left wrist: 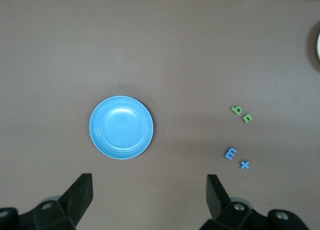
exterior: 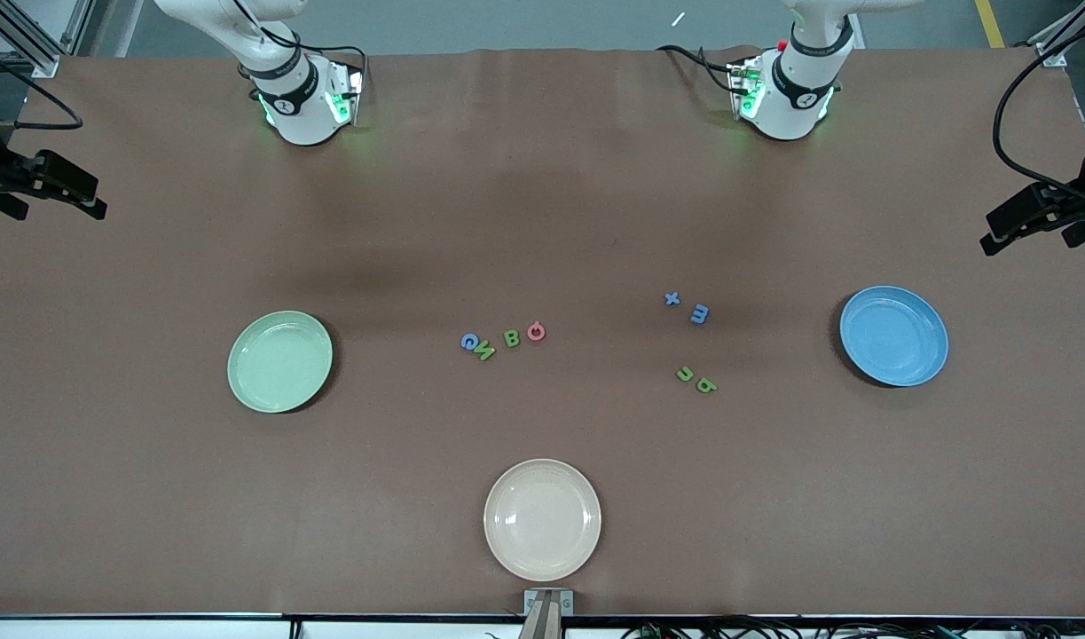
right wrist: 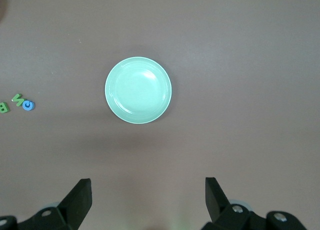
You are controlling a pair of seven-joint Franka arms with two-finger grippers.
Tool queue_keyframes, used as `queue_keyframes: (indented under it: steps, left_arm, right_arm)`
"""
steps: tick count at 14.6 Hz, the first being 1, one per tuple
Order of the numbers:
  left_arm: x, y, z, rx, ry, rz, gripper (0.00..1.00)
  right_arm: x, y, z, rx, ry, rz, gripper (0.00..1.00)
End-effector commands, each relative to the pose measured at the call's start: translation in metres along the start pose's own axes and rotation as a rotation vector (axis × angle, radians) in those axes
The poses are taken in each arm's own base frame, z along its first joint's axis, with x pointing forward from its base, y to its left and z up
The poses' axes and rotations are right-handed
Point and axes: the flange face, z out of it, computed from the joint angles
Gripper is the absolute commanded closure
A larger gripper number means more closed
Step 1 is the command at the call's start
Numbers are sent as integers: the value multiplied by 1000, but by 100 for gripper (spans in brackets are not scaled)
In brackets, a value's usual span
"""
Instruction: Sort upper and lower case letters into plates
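Left hand open above blue plate

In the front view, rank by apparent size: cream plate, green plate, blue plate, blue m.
1. cream plate, though it lies nearest the camera, so this is unsure.
2. green plate and blue plate: look alike, no ranking.
3. blue m, far smaller.
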Motion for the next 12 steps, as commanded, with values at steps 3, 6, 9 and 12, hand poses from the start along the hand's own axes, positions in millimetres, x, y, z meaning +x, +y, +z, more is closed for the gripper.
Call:
queue_keyframes:
  steps: [3,6,9,12]
  left_arm:
    - [-7,3,-11,-16,4,10,0]
    - [-7,3,-9,-17,0,8,0]
    - [-3,6,0,-17,-16,2,0]
    - [11,26,44,-15,-93,27,0]
  right_arm:
    - [-3,-1,0,-1,6,-15,0]
    - [-4,-1,0,-1,5,-15,0]
    - [-4,-1,0,-1,5,-13,0]
    - [-3,-1,-1,-1,5,-13,0]
